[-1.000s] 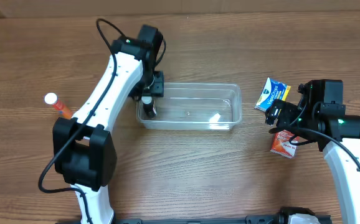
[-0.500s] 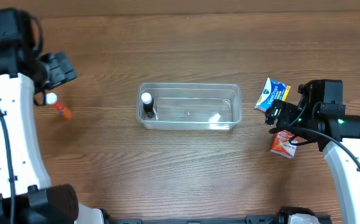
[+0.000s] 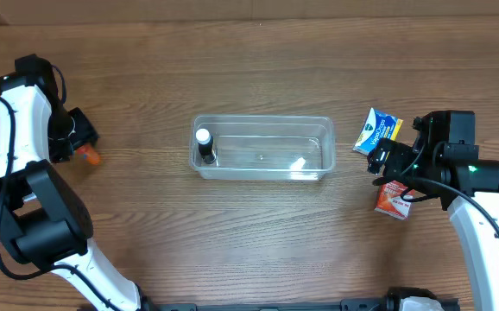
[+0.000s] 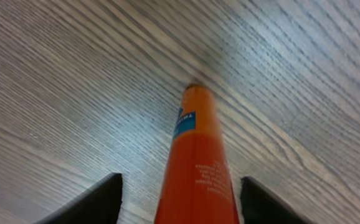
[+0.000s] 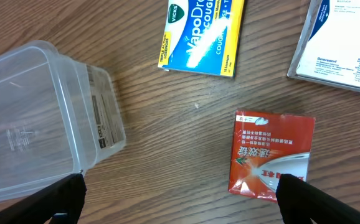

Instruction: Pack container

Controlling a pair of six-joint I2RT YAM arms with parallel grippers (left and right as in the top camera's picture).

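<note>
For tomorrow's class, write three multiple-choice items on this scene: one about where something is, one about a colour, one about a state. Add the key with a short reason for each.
1. Seen from overhead, where in the container does the white-capped bottle stand?
A. At its left end
B. In its middle
C. At its right end

2. What colour is the tube between the fingers of the left gripper?
A. Green
B. Purple
C. Orange

3. How do the left gripper's jaws stand?
A. Shut on the tube
B. Open, one on each side of the tube
C. Shut on nothing

Key: 1 A, the bottle is by the left wall. 2 C, the left wrist view shows an orange body. 3 B, bare wood shows between each finger and the tube.
</note>
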